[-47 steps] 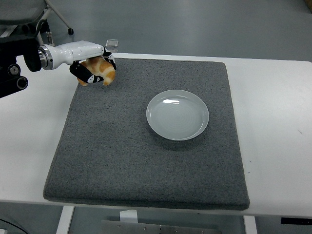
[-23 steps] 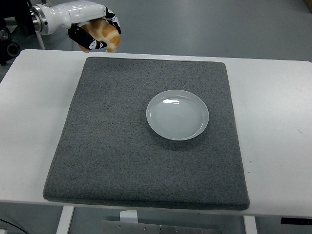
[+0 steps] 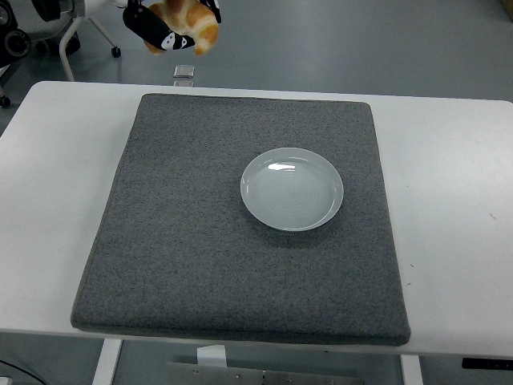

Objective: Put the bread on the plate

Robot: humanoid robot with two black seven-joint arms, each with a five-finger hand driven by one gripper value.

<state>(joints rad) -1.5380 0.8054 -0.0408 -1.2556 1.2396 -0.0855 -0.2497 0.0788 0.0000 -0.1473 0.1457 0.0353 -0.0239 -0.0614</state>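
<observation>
Bread (image 3: 191,24) shows at the top left of the head view, a golden-brown, rounded piece with a paler orange patch and a glossy crust, partly cut off by the picture's upper edge. The left robot hand (image 3: 170,26) is clamped on it, black fingers (image 3: 160,36) with small white marks wrapped under and around its left side. Bread and hand are raised in the air beyond the far edge of the tabletop (image 3: 449,160), above the grey floor, well apart from the plate (image 3: 292,188).

There is one piece of bread, one plate, one mat and one robot hand in view. The plate is round, pale grey-white and shallow, with faint concentric rings and a bright glare near its far rim; it holds nothing. It lies flat on the dark grey felt-like mat (image 3: 200,257), right of the mat's middle and a little toward the far side. The mat covers most of the white tabletop, its corners rounded. A small clear square object (image 3: 184,71) sits at the tabletop's far edge, just beyond the mat and below the held bread.
</observation>
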